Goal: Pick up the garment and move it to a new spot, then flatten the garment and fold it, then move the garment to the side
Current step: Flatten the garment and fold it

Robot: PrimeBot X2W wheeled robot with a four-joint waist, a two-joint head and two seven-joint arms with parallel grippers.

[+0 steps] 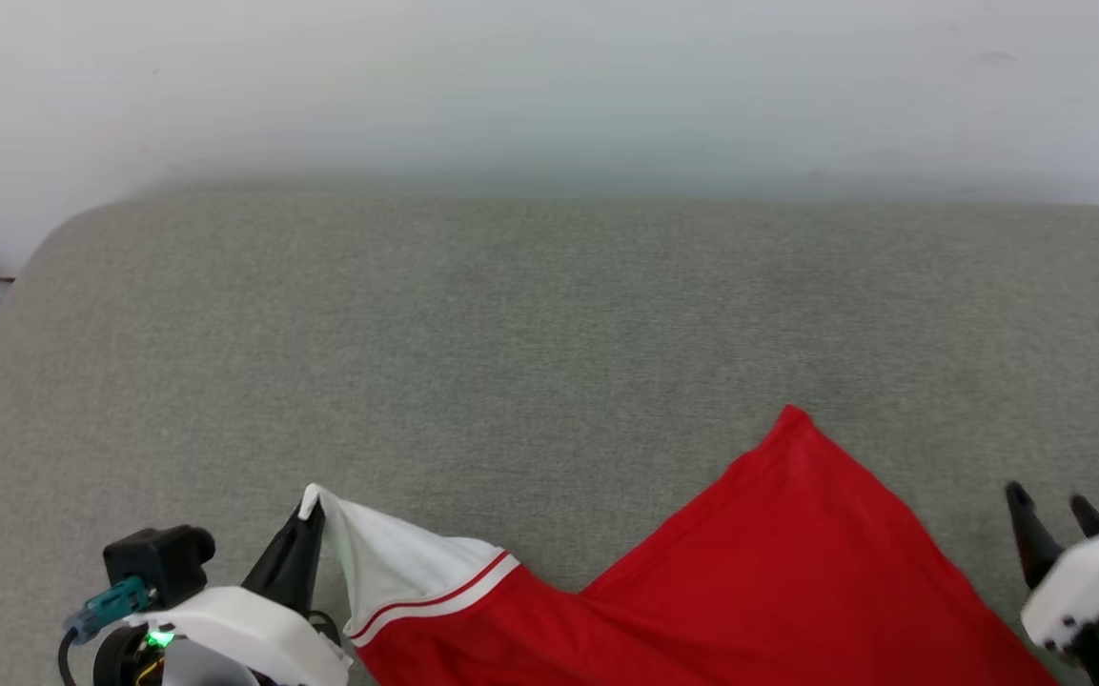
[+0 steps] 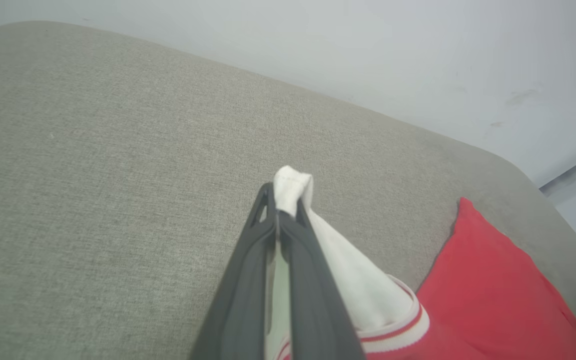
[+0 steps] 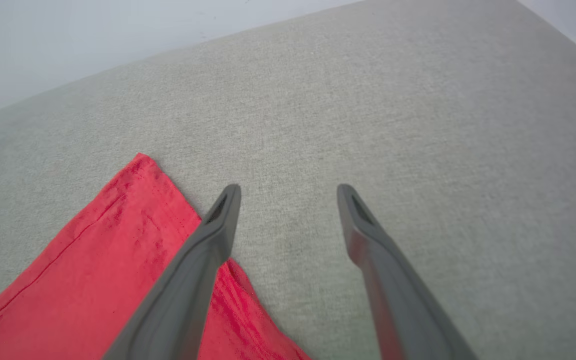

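At lower left, the left gripper (image 1: 311, 519) pinches the garment (image 1: 778, 572) by its white sleeve (image 1: 396, 562); the right gripper (image 1: 1049, 503), wide and empty, sits just right of its red edge (image 1: 926, 548).

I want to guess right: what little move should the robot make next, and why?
Probably close the right gripper on the shirt's red edge: the left gripper pinches the white sleeve of the red jersey shirt above the grey fabric cushion, while the right one is open, empty.

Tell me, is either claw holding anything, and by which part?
The left gripper is shut on the shirt, pinching the tip of its white sleeve. The right gripper is open and holds nothing.
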